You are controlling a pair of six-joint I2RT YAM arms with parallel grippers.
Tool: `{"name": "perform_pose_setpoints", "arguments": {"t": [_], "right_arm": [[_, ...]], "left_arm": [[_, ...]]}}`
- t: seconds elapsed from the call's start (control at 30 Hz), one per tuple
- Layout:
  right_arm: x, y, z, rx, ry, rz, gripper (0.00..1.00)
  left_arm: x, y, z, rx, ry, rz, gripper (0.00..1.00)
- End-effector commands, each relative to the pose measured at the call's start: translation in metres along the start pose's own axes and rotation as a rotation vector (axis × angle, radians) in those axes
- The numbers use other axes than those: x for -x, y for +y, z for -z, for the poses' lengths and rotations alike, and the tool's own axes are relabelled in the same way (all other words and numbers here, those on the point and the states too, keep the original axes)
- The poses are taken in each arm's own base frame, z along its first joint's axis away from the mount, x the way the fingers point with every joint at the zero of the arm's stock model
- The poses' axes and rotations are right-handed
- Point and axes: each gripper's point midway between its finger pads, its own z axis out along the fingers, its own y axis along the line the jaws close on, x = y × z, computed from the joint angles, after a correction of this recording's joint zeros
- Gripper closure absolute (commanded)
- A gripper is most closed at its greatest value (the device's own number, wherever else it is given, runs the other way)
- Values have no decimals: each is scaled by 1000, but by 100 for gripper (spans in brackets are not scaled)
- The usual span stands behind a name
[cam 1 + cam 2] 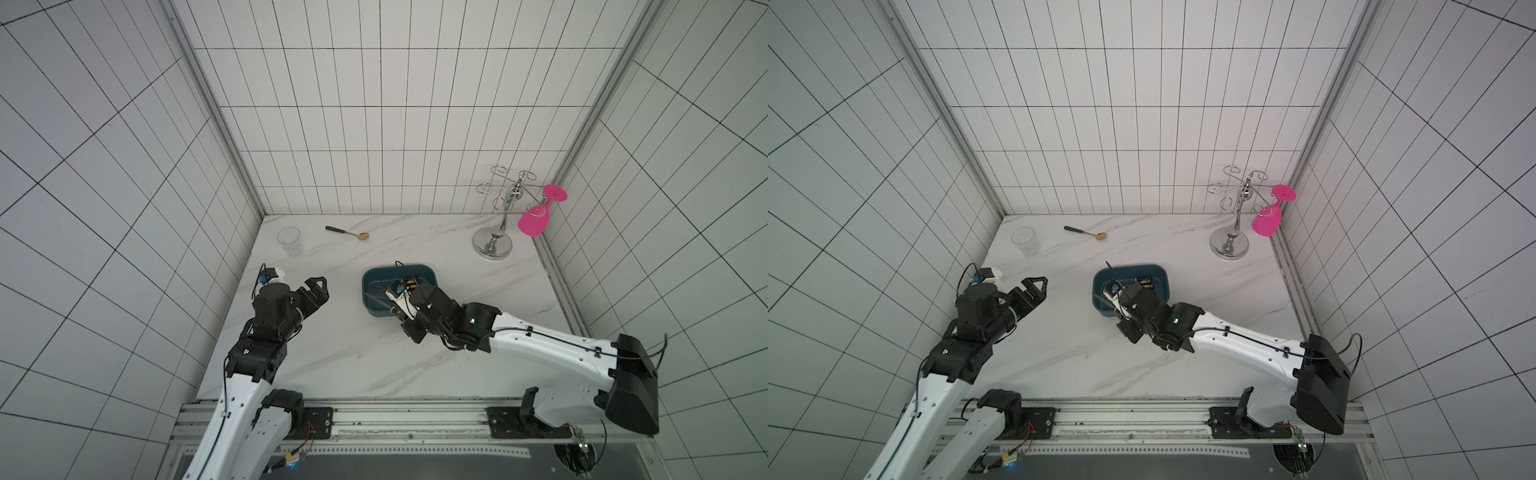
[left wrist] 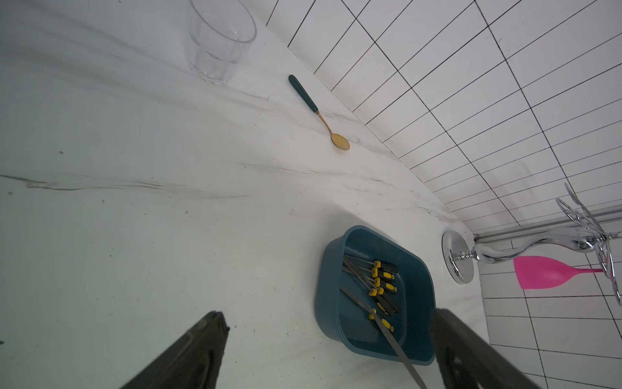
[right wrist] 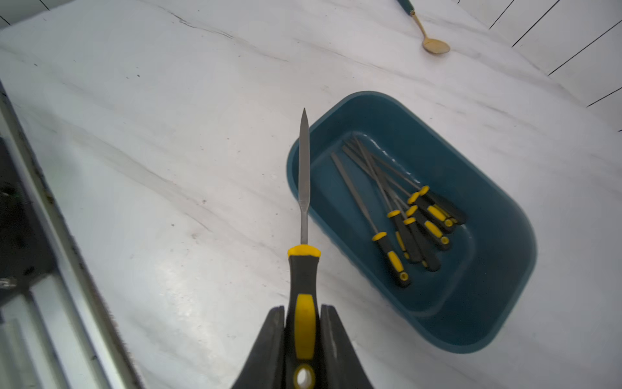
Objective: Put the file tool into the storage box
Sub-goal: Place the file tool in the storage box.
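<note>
Holding file tool (image 3: 304,269) over storage box (image 3: 498,296)

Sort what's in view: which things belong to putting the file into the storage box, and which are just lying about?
Part of the job: file, clamped by its handle in the right gripper; storage box; other files already lying in it.

Just lying about: clear cup; spoon; chrome rack; pink glass hanging on it.
</note>
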Motion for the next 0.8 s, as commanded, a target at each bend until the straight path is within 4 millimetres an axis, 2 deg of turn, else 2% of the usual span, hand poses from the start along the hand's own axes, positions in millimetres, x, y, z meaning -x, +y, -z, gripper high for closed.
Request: {"name": "perform_pose_setpoints", "arguments": {"t": [0.0, 0.1, 0.27, 0.4, 0.57, 0.6, 0.67, 0.77], "right_arm": [[-12, -19, -12, 9, -2, 154, 82], [-17, -46, -24, -7, 12, 158, 83], [-36, -75, -52, -6, 84, 132, 86], [-39, -85, -66, 16, 84, 107, 85], [-25, -89, -73, 38, 66, 98, 75], [-23, -90, -74, 36, 69, 96, 69], [-23, -92, -74, 29, 89, 91, 41], [-25, -101, -69, -23, 102, 86, 20]], "left_arm": [[0, -18, -4, -70, 33, 3, 2], [-10, -14, -9, -66, 70, 8, 2], [-20, -4, -14, -52, 79, 7, 2], [-21, 1, -18, -35, 74, 5, 2], [-16, 6, -23, 1, 54, 1, 2], [-14, 6, -23, 3, 45, 0, 2], [-9, 5, -22, 6, 21, -4, 2], [1, 8, -21, 24, -37, 3, 2]]}}
